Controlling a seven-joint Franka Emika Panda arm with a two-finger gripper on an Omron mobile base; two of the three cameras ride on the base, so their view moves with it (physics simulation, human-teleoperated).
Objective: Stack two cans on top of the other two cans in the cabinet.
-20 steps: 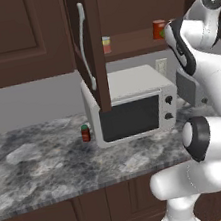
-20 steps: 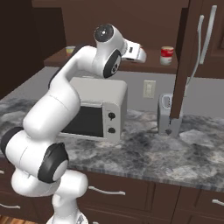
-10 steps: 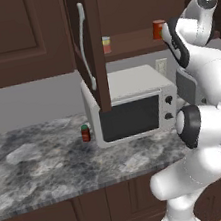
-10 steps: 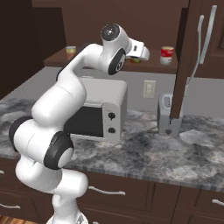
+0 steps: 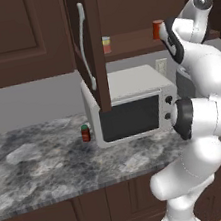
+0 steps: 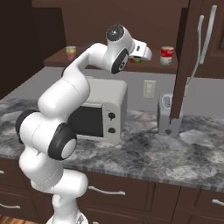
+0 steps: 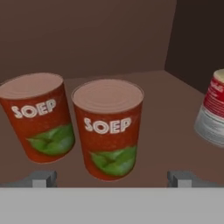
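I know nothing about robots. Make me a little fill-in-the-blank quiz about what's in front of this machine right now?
1. The two red-orange cylindrical cans with pale tops both carry the word ____.
2. Under that word, each label shows leaves coloured ____.
3. The white boxy microwave sits on the grey marbled counter, and the small red bottle beside it wears a ____ cap.
4. The pincer has its dark fingertips spread either side of one can, so it is ____.

Missing words: SOEP; green; green; open
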